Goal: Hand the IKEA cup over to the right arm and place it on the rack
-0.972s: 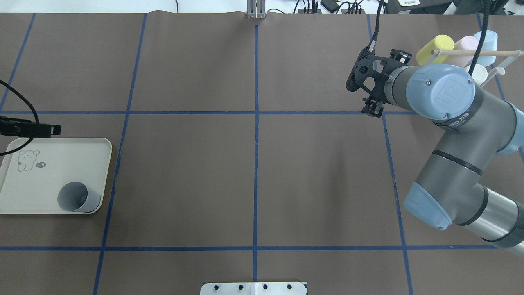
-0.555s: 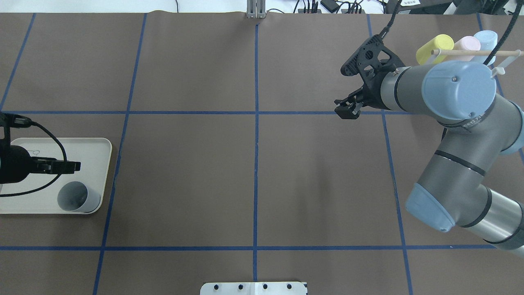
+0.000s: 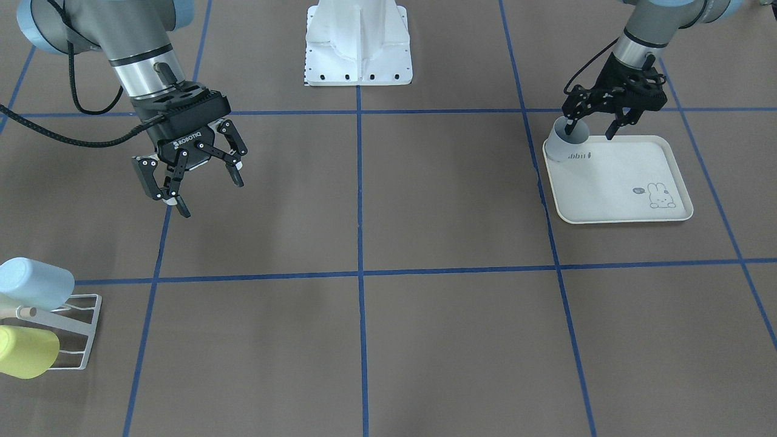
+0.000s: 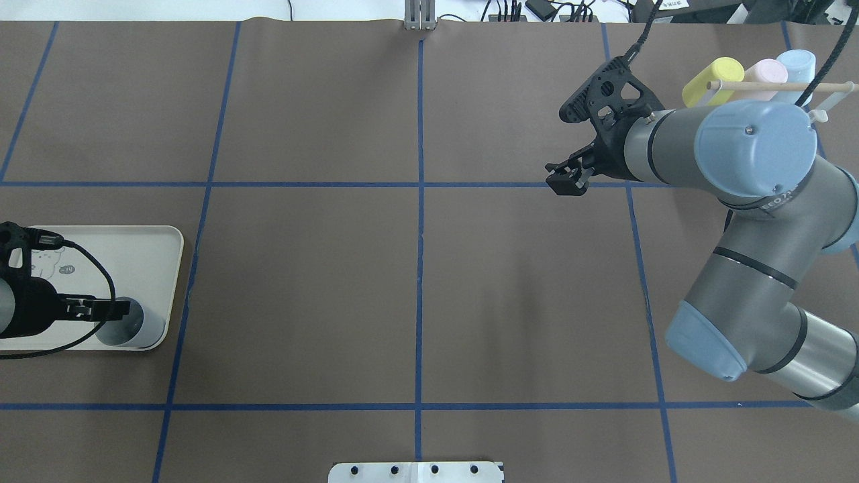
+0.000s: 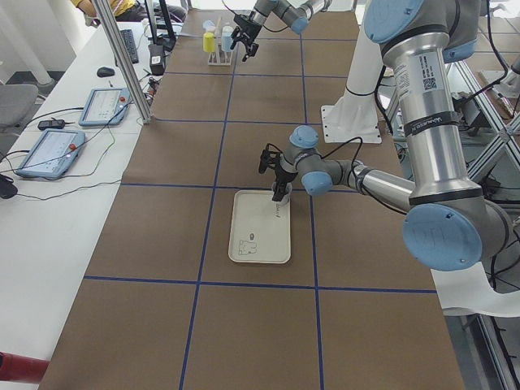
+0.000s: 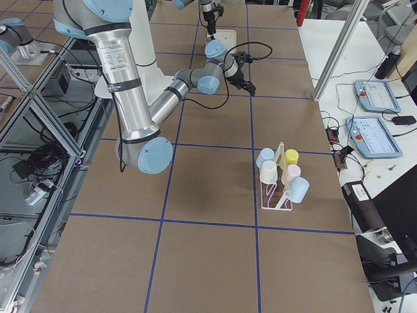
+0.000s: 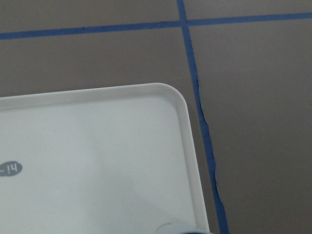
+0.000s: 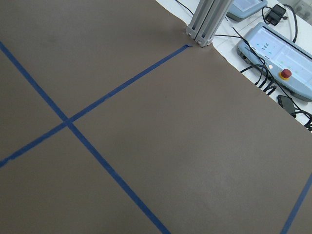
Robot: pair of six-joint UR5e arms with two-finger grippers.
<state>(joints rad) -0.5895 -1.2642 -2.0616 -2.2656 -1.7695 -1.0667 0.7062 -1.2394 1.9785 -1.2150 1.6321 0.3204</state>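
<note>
The grey IKEA cup [image 4: 134, 325] stands upright at a corner of the cream tray [image 4: 134, 251]; the front view shows the cup [image 3: 558, 147] and tray [image 3: 625, 182] too. My left gripper [image 3: 589, 130] hangs open over the cup's rim, one finger inside its mouth and the other outside above the tray. From overhead the left gripper [image 4: 111, 309] reaches the cup from the left. My right gripper [image 3: 195, 191] is open and empty above the table, away from the white wire rack [image 3: 76, 331]. Overhead, the right gripper [image 4: 567, 180] sits left of the rack [image 4: 822, 111].
The rack holds a yellow cup [image 4: 713, 79], a pink cup [image 4: 765, 70] and a light-blue cup [image 4: 798, 66]. Blue tape lines cross the brown table. The robot's white base [image 3: 358, 42] stands at the near edge. Tablets and cables lie past the far edge [image 8: 273, 44].
My left gripper moved from the tray's far edge across the tray to the cup's mouth. The right gripper swung away from the rack, then stayed nearly still.
</note>
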